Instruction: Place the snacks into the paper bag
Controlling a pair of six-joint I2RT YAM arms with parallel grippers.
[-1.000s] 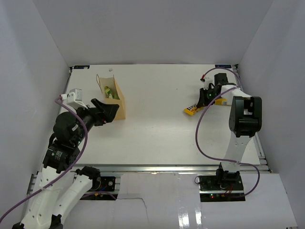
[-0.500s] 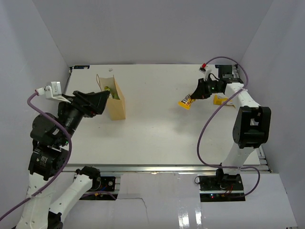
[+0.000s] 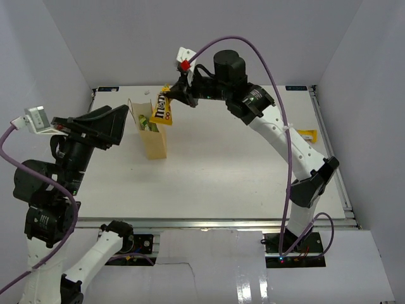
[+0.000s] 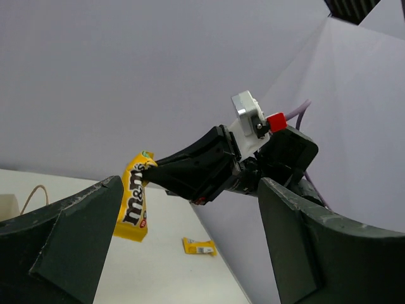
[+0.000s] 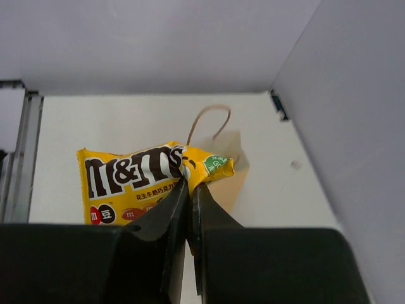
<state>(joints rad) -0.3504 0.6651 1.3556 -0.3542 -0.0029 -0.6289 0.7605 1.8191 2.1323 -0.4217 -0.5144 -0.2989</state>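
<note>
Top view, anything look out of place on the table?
A small yellow packet lies alone by the table's right edge, far from the paper bag, where the right gripper holds the candy packet.

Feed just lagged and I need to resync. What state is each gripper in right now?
Left gripper: open, holding nothing.
Right gripper: closed on the yellow candy packet, held up in the air by one edge.

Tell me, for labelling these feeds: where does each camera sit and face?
Top external: above, behind the left arm and right arm, looking down on both.
Left wrist: faces the right tool holding the narrow yellow candy packet; own open fingers show.
Right wrist: looks past its shut tool to the tan paper bag.
All share the packet.
</note>
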